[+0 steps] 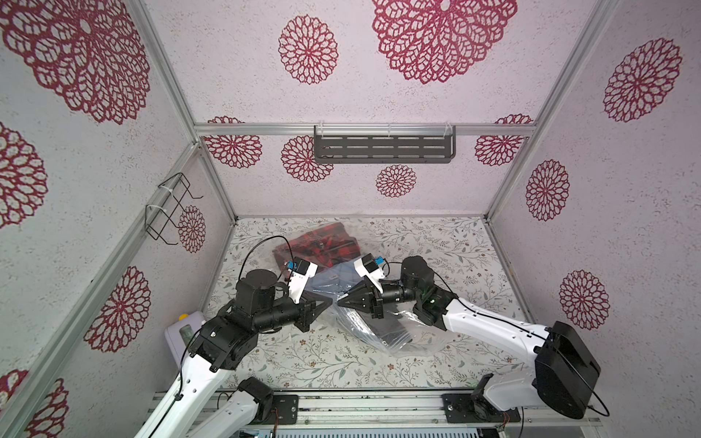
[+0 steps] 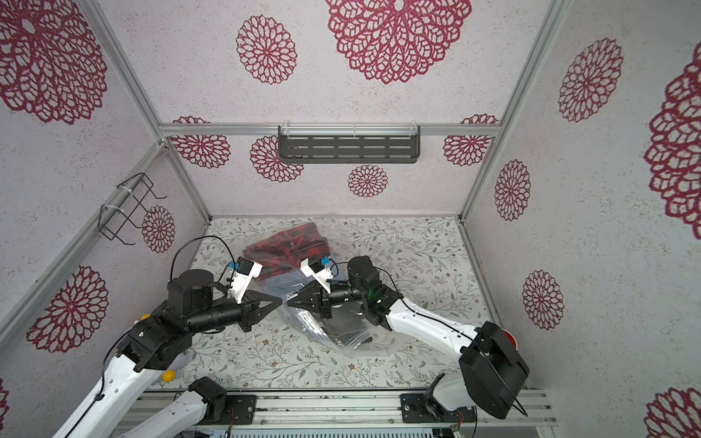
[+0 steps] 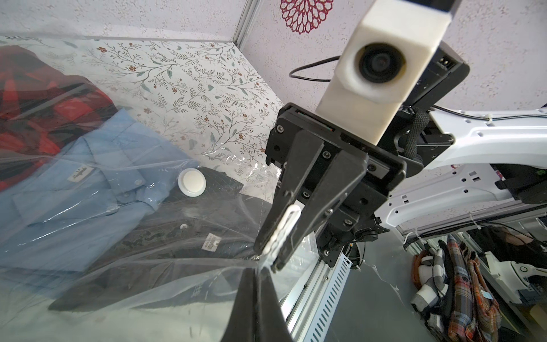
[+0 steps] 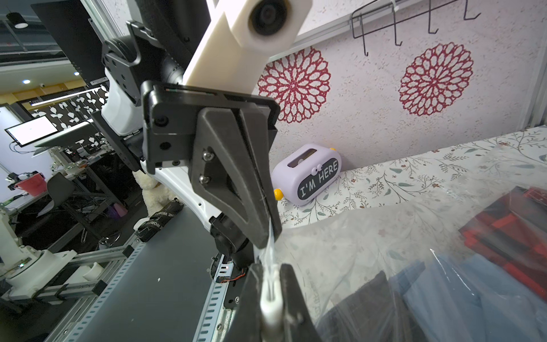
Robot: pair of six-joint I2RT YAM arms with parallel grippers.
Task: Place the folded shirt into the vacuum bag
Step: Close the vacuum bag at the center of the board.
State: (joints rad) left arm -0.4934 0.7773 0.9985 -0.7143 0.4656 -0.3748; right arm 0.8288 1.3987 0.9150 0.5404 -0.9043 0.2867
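Pinching the edge of the vacuum bag in left claw and right claw, both clenched — three folded shirts already inside beyond them — seemingly only sealing left.

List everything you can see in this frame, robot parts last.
vacuum bag: one, clear, on the table's middle, edge held up
plaid shirt: one, red-black, in the bag's far end
blue shirt: one, light blue, in the bag's middle
dark shirt: one, black, in the bag's near end
valve: one, white, on the bag over the shirts
toy box: one, lilac, "I'M HERE" sign, table's left edge by the wall
shelf: one, dark grey, back wall
wire rack: one, black, left wall
table: one, floral cover
left gripper: one, black fingers shut on the bag's edge
right gripper: one, black fingers shut on a white clip at the bag's edge
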